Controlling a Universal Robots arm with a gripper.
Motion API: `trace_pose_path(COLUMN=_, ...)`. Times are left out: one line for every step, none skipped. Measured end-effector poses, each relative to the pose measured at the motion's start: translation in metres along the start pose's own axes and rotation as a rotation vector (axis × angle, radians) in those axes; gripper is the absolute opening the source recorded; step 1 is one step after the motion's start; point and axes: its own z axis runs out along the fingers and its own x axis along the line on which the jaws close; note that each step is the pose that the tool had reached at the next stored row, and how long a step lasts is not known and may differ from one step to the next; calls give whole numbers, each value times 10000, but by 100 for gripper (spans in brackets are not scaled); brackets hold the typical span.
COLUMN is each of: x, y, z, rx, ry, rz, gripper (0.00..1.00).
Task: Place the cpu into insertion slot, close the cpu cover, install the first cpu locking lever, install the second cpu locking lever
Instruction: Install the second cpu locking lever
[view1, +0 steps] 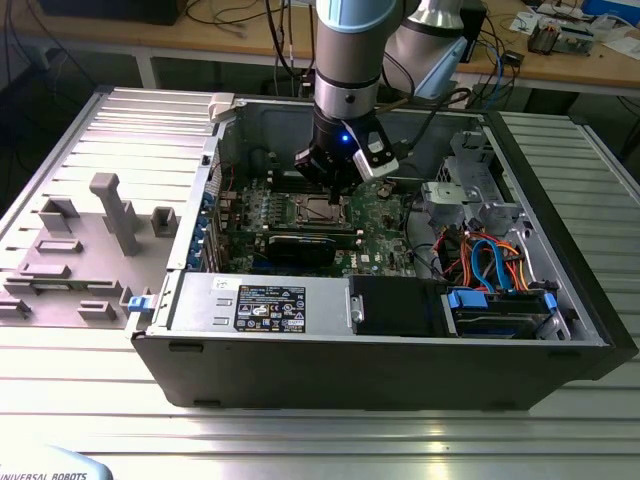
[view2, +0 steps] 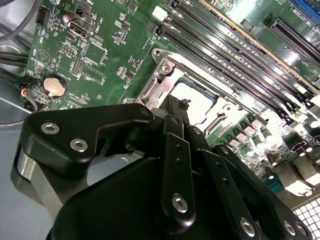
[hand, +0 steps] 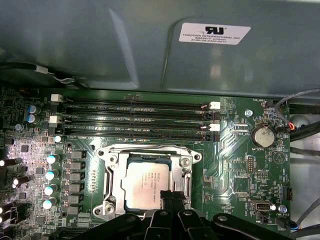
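Your small flat square cpu with its dull silver top already sits in the silver-rimmed square insertion slot on the green motherboard. The thin silver-grey cpu cover looks closed around it, though I judge the levers unfinished. Your black gripper hovers at the slot's edge, fingers nearly together, holding nothing I can see.

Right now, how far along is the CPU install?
Done: the silver-topped square cpu lies in the metal-rimmed insertion slot, and the thin silver-grey cpu cover frame looks closed around it. In hand: the black gripper is at the socket's edge, holding nothing that I can see. Left: I can't tell whether either locking lever is latched.
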Motion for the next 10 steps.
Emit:
trace_pose_path(x=0, y=0, z=0, rx=0, ry=0, rz=0, gripper=11)
trace_pose_path(x=0, y=0, z=0, rx=0, ry=0, rz=0, gripper=11)
trace_pose_path(x=0, y=-1, z=0, rx=1, ry=0, rz=0, gripper=11)
trace_pose_path(x=0, y=-1, z=0, rx=1, ry=0, rz=0, gripper=11)
trace_pose_path(x=0, y=-5, z=-1, rx=1, ry=0, rz=-1, gripper=11)
trace_pose_path(x=0, y=-12, z=-1, rx=1, ry=0, rz=-2, gripper=11)
trace_pose_path(x=1, y=-20, z=-2, rx=1, ry=0, rz=-1, gripper=11)
trace_pose_path(x=1, y=-32, z=-3, rx=1, ry=0, rz=0, gripper=11)
trace_pose_path(x=2, y=-47, z=-4, rx=-3, ry=-1, rz=0, gripper=11)
trace_pose_path(x=2, y=-51, z=-5, rx=-6, ry=-1, rz=0, gripper=11)
